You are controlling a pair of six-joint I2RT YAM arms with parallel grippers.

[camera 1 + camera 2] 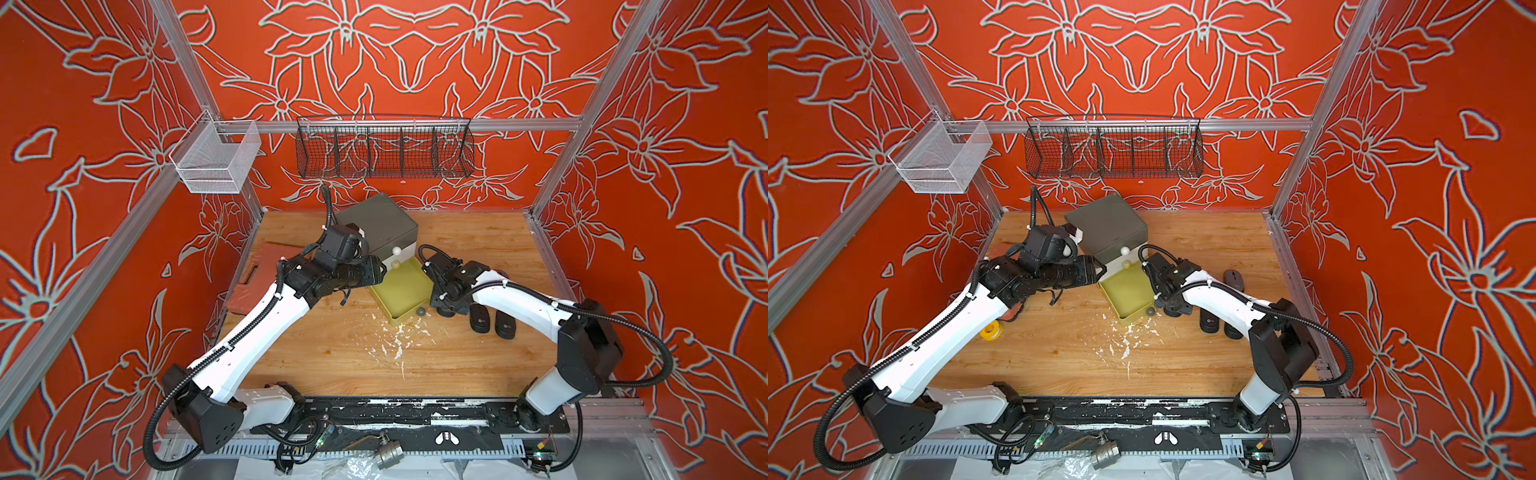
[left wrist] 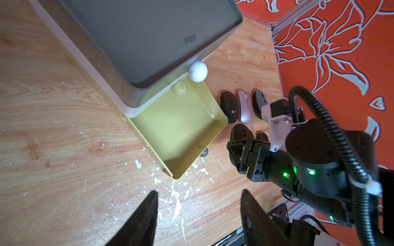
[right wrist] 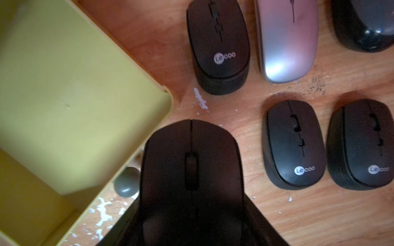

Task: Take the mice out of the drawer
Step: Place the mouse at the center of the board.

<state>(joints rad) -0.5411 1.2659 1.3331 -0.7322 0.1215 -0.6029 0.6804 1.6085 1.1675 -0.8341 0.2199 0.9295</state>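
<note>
Yellow drawer (image 2: 177,132) lies empty because the right gripper (image 3: 191,213) clamps the 6th mouse (image 3: 189,153) beside 5 mice (image 3: 294,144) laid in rows, while the left gripper (image 2: 199,198) hangs with jaws apart.

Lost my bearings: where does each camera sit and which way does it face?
Top views: high in front, facing down at the table; left arm, right arm show.
Left wrist: faces down at the drawer; open left gripper, right arm show.
Right wrist: faces down at mice on the table; right gripper holds a black mouse.
All share the drawer.
</note>
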